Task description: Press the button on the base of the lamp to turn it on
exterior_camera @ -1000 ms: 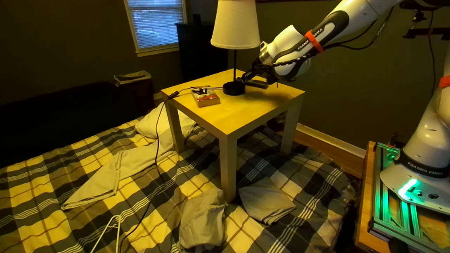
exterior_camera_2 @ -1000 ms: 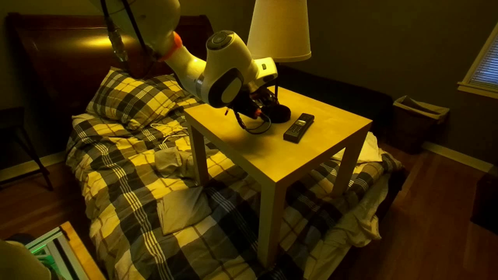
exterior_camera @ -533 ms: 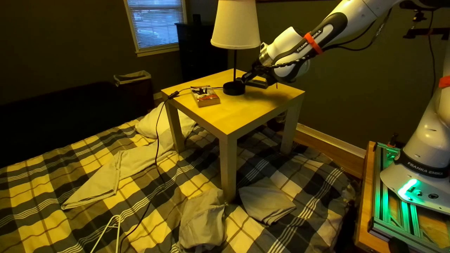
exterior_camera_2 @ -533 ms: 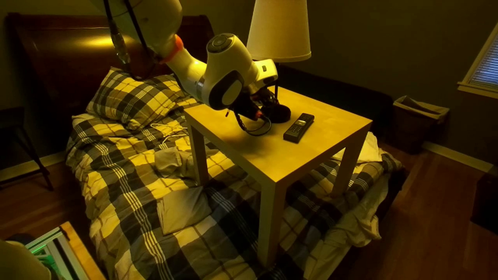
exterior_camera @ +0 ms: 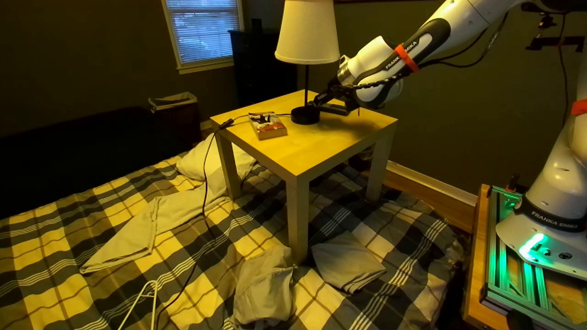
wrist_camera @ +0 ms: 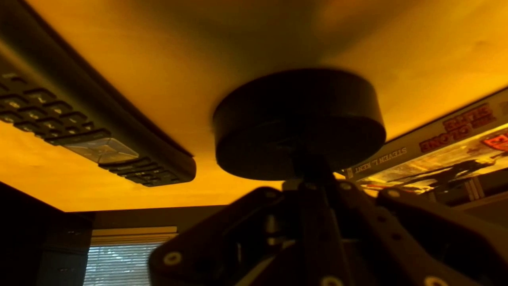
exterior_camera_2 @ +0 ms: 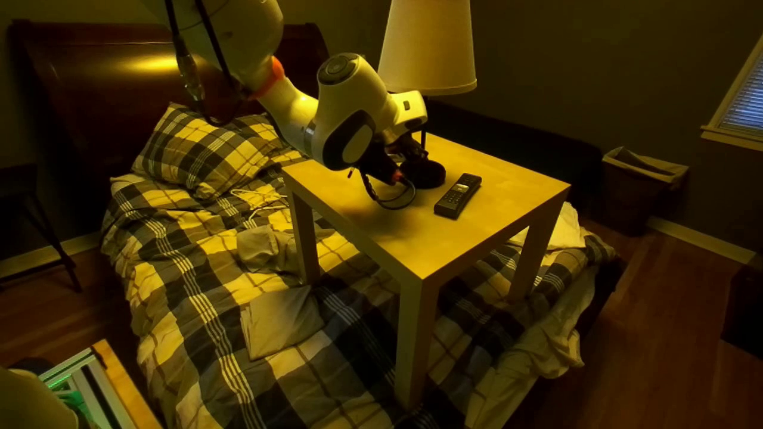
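The lamp has a cream tapering shade (exterior_camera: pixel 306 32), also in an exterior view (exterior_camera_2: pixel 428 50), and a thin dark stem (exterior_camera: pixel 306 85). Its flat round black base (exterior_camera: pixel 305 117) stands on the table; it also shows in an exterior view (exterior_camera_2: pixel 434 174) and, upside down, in the wrist view (wrist_camera: pixel 293 123). My gripper (exterior_camera: pixel 315 104) points down at the base's upper face from beside the stem. In the wrist view its fingers (wrist_camera: pixel 309 163) are together, tips dark against the base. Whether they touch it is unclear. No button can be made out; the fingertips cover part of the top.
A black remote (exterior_camera_2: pixel 458 195) lies on the table (exterior_camera: pixel 316 151) beside the base; it shows in the wrist view (wrist_camera: pixel 99 139). A book (exterior_camera: pixel 268 128) lies on the base's other side, with the lamp cord (exterior_camera: pixel 240 118) running past it. The table stands on a bed.
The arm has lowered slightly and its forearm has shifted a little toward the lamp. The gripper stays at the base. The lamp, remote and book have not moved; the shade looks equally bright.
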Robot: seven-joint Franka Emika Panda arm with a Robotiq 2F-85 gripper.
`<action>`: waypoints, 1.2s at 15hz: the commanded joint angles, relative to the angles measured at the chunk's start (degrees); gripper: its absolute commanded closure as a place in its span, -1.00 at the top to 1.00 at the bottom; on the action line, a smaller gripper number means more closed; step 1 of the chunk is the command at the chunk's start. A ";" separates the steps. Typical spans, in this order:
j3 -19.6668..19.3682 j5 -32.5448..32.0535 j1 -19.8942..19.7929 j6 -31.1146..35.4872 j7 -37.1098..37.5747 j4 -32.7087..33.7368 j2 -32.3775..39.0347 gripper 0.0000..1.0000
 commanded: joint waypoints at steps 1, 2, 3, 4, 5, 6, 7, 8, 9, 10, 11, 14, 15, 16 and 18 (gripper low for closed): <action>-1.27 -1.24 0.77 1.81 2.11 0.57 1.37 -1.00; -1.37 -1.23 0.78 1.92 2.16 0.63 1.53 -1.00; -1.48 -1.23 0.79 1.88 2.20 0.65 1.65 -1.00; -1.53 -1.23 0.79 1.87 2.22 0.65 1.76 -1.00; -1.56 -1.19 0.79 1.88 2.28 0.66 1.86 -1.00; -1.59 -1.16 0.80 1.94 2.34 0.66 1.95 -1.00; -1.55 -1.12 0.81 1.95 2.45 0.67 1.99 -1.00; -1.54 -1.11 0.82 1.93 2.52 0.68 2.03 -1.00; -1.54 -1.11 0.83 1.93 2.59 0.72 2.07 -1.00; -1.53 -1.10 0.84 1.89 2.66 0.77 2.10 -1.00; -1.46 -1.05 0.83 1.92 2.76 0.83 2.13 -1.00; -1.31 -0.94 0.88 2.21 3.06 1.18 2.22 -1.00; -1.32 -0.92 0.91 2.26 3.13 1.36 2.27 -1.00; -1.37 -0.92 0.96 2.24 3.20 1.57 2.32 -1.00; -1.40 -0.91 1.02 2.35 3.39 1.92 2.54 -1.00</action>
